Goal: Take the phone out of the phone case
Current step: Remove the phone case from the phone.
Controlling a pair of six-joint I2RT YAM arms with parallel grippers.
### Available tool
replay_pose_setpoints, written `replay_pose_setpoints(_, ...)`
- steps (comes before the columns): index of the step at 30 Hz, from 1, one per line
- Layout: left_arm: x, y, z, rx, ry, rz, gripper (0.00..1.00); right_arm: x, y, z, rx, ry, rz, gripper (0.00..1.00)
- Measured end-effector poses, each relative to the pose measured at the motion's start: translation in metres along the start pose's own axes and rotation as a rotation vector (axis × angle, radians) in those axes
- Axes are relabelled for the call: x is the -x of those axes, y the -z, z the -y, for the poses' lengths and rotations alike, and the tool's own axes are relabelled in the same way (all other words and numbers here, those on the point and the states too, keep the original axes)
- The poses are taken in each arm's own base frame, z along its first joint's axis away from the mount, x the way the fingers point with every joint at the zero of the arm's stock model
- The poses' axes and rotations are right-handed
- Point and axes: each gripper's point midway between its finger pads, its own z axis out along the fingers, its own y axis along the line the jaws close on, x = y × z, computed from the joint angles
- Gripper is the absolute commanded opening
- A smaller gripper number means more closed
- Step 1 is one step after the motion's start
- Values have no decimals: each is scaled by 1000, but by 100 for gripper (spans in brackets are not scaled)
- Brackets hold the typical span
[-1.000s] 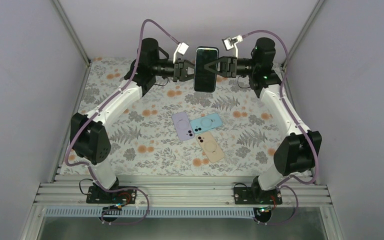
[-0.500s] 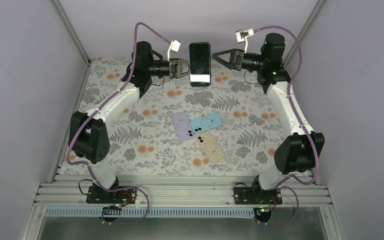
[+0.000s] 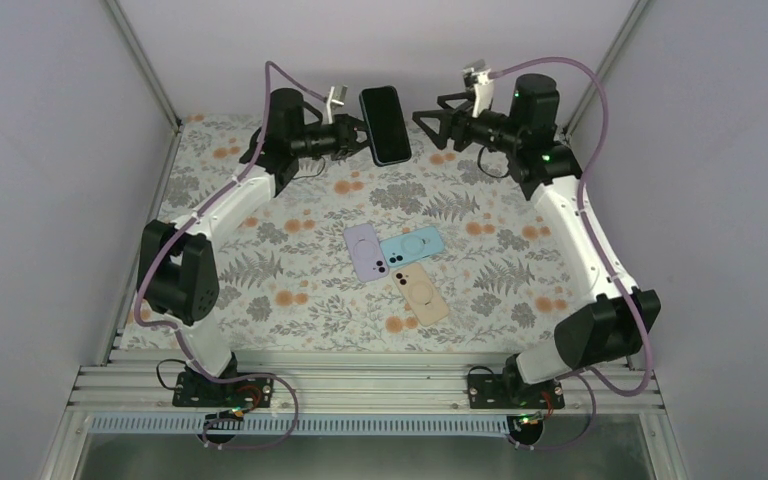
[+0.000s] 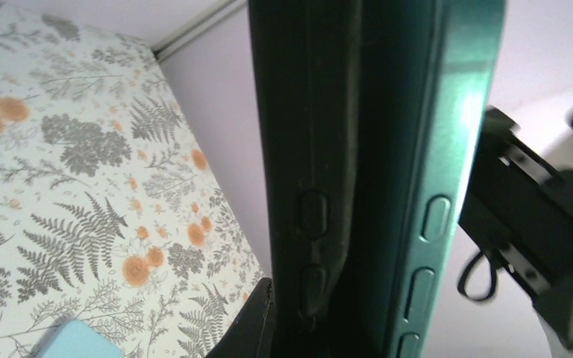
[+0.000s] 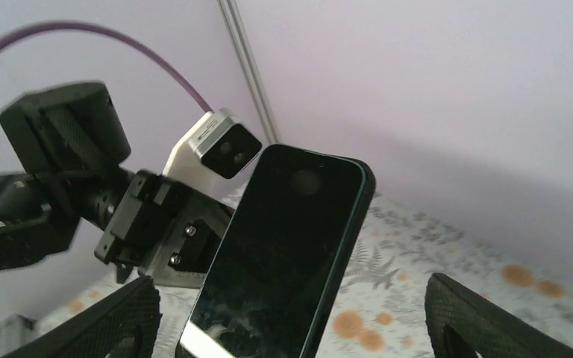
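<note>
Left gripper (image 3: 361, 136) is clamped on the phone (image 3: 385, 124) by the long edge nearest its own arm. It holds the phone in the air over the far end of the floral table (image 3: 260, 270), dark screen up and tilted, top end toward the back wall. The dark green phone case (image 4: 448, 149) is on it. In the left wrist view the phone's side fills the frame, with a green band carrying raised button covers on the right and a darker band with its own button bumps on the left. We can't tell whether those two layers have parted. Right gripper (image 3: 426, 121) sits just beside the phone's other long edge, not touching, spread wide with nothing in it. In the right wrist view its fingers (image 5: 112, 324) sit at the two bottom corners with the phone's black screen between them but farther off. The left gripper's body and its white wrist camera (image 5: 220, 145) are behind that. Mid-table, three loose cases lie flat, bunched together: a lilac case (image 3: 363, 250), a blue case (image 3: 412, 245) against its right side, and a beige case (image 3: 421, 293) just nearer the arm bases. All three are well apart from the held phone.
</note>
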Motion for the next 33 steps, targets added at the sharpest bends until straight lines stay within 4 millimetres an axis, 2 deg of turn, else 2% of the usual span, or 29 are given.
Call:
replay_pose_setpoints(5,0,-3,-19,51,102,22,3,-12,-12,-13,-76,147,-20,77)
replay_pose_setpoints(14,-22,-10,-66,101,313,-3,3,-52,-43,-32,-150,340,-120,74)
replay_pose_setpoints(22,-19,-11,-62,78,329,6,3,-75,-62,-54,-181,477,-178,77)
replay_pose_setpoints(28,-21,-11,-63,74,345,6,3,-95,-73,-43,-256,527,-227,77)
replay_pose_setpoints(33,-21,-11,-61,61,348,8,3,-107,-73,-28,-320,561,-256,76)
